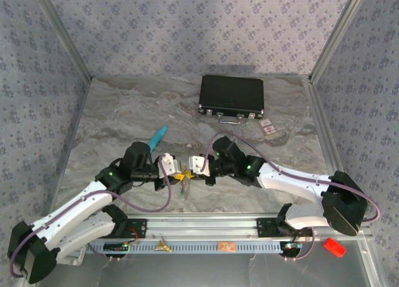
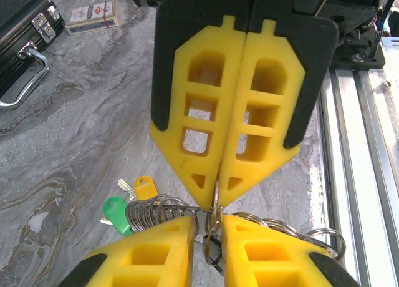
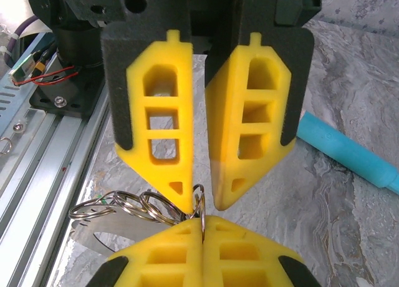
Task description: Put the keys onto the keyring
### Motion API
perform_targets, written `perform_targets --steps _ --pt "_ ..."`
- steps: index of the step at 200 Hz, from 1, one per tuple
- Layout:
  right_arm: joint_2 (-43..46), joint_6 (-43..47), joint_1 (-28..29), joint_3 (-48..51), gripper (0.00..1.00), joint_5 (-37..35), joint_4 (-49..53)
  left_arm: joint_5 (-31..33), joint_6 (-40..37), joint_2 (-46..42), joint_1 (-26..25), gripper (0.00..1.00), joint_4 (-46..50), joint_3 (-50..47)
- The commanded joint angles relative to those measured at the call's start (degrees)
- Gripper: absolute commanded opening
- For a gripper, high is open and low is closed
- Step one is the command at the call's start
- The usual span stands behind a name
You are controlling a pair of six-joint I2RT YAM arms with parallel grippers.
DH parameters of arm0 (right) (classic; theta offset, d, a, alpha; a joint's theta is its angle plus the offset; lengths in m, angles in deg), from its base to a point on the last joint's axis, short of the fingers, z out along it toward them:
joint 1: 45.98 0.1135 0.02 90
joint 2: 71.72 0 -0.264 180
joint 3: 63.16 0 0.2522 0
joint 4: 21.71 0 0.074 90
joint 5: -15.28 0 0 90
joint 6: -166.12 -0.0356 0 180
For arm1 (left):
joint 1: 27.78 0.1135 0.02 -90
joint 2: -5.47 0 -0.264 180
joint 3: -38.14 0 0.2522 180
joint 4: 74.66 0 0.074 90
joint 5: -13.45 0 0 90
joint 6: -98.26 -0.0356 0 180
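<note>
My two grippers meet tip to tip well above the marble near the table's front. The keyring (image 2: 153,211) is a bunch of linked silver rings (image 3: 134,204) hanging between them. My right gripper (image 3: 202,228) is shut on one thin ring, seen edge-on in its closed jaws. My left gripper (image 2: 209,240) stands narrowly open, a ring in the gap between its yellow fingers (image 3: 163,175). A key with a yellow head (image 2: 145,188) and one with a green head hang from the rings. In the top view, left gripper (image 1: 179,173) faces right gripper (image 1: 191,170).
A teal tube (image 1: 159,135) lies behind the left arm. A black case (image 1: 231,95) with a card pack (image 1: 268,126) beside it sits at the back. The aluminium rail (image 1: 206,228) runs along the front edge, with a small brass key (image 1: 164,244) on it.
</note>
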Motion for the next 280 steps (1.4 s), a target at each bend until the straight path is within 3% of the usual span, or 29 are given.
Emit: perform_targets --steps 1,32,82,108,137,203,225,248,280 --pt "0.2 0.9 0.5 -2.4 0.0 0.5 0.3 -2.2 -1.0 0.1 0.2 0.17 -1.4 2.0" --pt "-0.8 1.0 1.0 -3.1 0.0 0.5 0.5 -2.6 -0.6 0.0 0.2 0.15 -1.8 2.0" --pt "-1.0 1.0 1.0 -3.5 0.0 -0.2 1.5 -2.8 -0.6 0.1 0.1 0.0 -1.9 1.9" --pt "-0.5 0.7 0.2 -2.5 0.15 -0.6 2.1 -2.8 -0.8 -0.1 0.1 0.0 -1.4 1.9" --pt "-0.3 0.7 -0.4 -1.9 0.17 -0.8 2.7 -2.7 -0.7 -0.1 0.0 0.0 -1.5 1.6" --pt "-0.2 0.6 -0.8 -1.8 0.0 -0.9 3.0 -2.5 -1.0 -0.2 -0.4 0.0 -0.6 1.5" --pt "-0.3 0.6 -0.9 -2.1 0.0 -0.2 3.3 -2.2 -0.9 0.0 -0.4 0.0 -0.5 1.6" --pt "-0.7 0.9 -0.6 -2.9 0.0 0.4 3.4 -1.5 -0.2 0.6 -0.7 0.13 -1.2 2.2" --pt "-1.7 1.7 -0.2 -3.9 0.0 0.7 4.2 -1.5 -0.4 1.5 -1.0 0.15 -1.0 3.1"
